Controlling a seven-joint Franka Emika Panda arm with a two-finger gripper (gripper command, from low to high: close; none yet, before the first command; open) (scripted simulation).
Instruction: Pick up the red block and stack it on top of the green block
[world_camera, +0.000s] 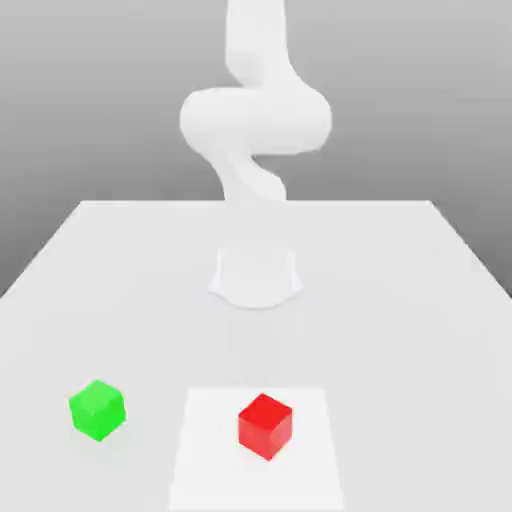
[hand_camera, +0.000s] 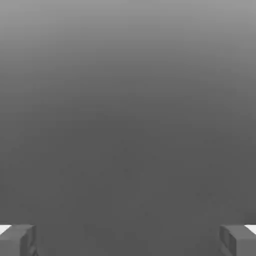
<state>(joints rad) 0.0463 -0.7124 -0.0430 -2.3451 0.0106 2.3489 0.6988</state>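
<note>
Sitting idle: blocks apart, nothing gripped

Looking at the exterior view: the red block (world_camera: 265, 425) sits on a paler square patch (world_camera: 210, 460) of the table (world_camera: 400, 290), near the front edge, slightly toward the exterior view's right of centre. It is turned so one corner edge faces the camera. The green block (world_camera: 97, 409) sits on the bare table off the patch, toward the exterior view's left, at about the same depth as the red one. The two are well apart, not touching, both flat on the surface, nothing stacked.

The arm (world_camera: 255, 120) rises from its base (world_camera: 256, 275) at mid-table, behind both blocks, white and washed out against the grey background. It touches neither block.

Hand view: the two fingertips (hand_camera: 17, 240) show at opposite edges of the frame, so the fingers are spread wide. The gripper (hand_camera: 128, 241) has nothing between them, just plain grey background.
</note>
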